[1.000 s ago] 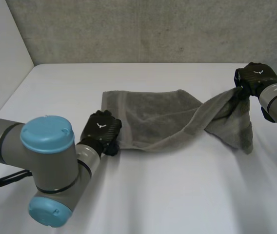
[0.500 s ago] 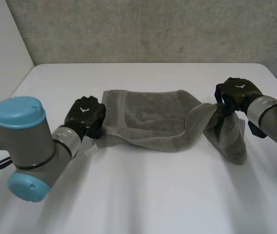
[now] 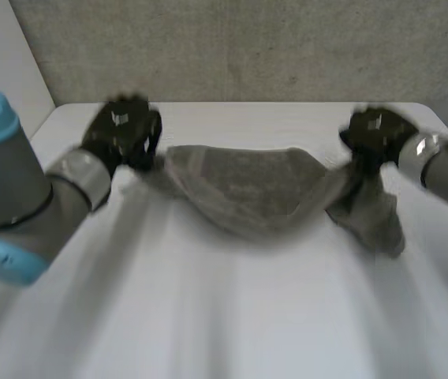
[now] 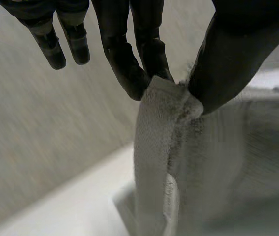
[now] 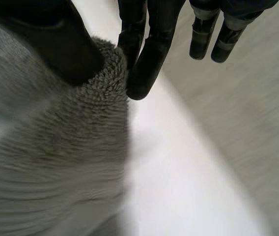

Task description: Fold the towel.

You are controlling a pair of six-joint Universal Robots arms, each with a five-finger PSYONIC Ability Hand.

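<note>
You have the towel [image 3: 248,189] pinched at both ends. The left hand [image 3: 121,130] clamps a corner between thumb and fingers, and the right hand [image 3: 375,130] clamps the opposite end the same way, with a loose flap hanging below it. The cloth sags between them, low over the far part of the worktop [image 3: 224,316]. You cannot tell if its middle touches. By my judgement no neat fold is made yet: spreading and doubling it over are left.

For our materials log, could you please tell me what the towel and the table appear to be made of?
The towel seems grey terry cloth, likely cotton: looped pile shows where the right hand pinches it. The table is smooth, white, ungrained, perhaps laminate.
</note>
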